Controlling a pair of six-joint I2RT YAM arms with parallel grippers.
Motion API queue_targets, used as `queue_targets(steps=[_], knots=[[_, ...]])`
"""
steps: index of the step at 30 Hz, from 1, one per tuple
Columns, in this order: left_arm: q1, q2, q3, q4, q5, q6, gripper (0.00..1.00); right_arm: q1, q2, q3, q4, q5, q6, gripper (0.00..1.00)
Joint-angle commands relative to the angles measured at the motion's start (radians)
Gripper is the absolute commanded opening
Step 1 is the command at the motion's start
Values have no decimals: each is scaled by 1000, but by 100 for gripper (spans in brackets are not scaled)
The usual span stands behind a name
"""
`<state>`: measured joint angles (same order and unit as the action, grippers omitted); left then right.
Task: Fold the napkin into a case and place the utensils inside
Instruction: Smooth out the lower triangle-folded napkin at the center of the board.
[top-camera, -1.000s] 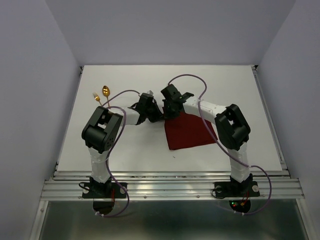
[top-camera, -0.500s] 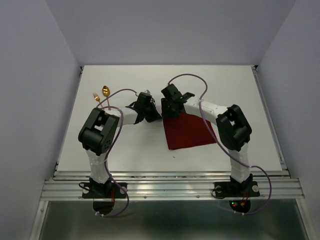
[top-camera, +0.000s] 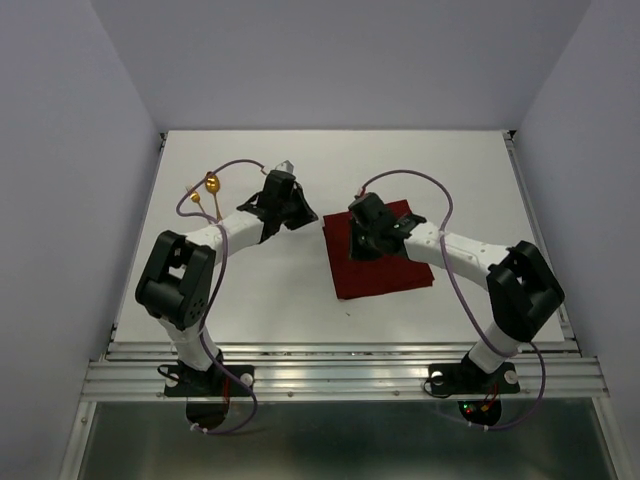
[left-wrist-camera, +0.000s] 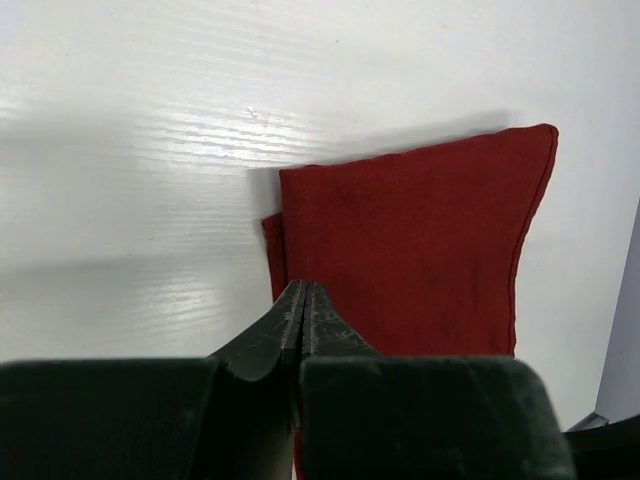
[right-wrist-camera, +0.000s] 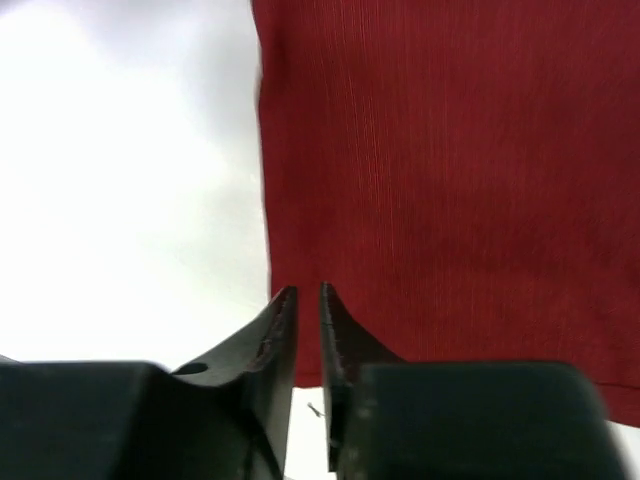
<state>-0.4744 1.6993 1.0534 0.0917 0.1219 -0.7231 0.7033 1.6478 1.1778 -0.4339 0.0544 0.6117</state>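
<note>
White counter (top-camera: 300, 290) between pale walls bears the folded, finely ribbed maroon napkin (top-camera: 375, 280) right of centre, where we see our left fingers (left-wrist-camera: 285, 322) pinched together empty and our right fingers (right-wrist-camera: 278, 335) barely parted, empty, over it.

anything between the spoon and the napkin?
No loose object. The table is bare there; only the left arm's wrist and pincer hang over the line from spoon to napkin.
</note>
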Motion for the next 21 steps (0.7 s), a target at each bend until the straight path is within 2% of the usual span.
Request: queue_targets(steps=[1,9,14,21], knots=[[-6,54,75,14,76,24,7,71,-17,-88,69,-80,74,17],[-7,201,111,29,122,27,4,108,26,-200,161,-143,118,15],[-7,253,131,28,122,36,4,117,64,-214,141,-136,99,10],[-7,217,178,-38,85,83,4,127,-71,-182,60,-59,89,11]])
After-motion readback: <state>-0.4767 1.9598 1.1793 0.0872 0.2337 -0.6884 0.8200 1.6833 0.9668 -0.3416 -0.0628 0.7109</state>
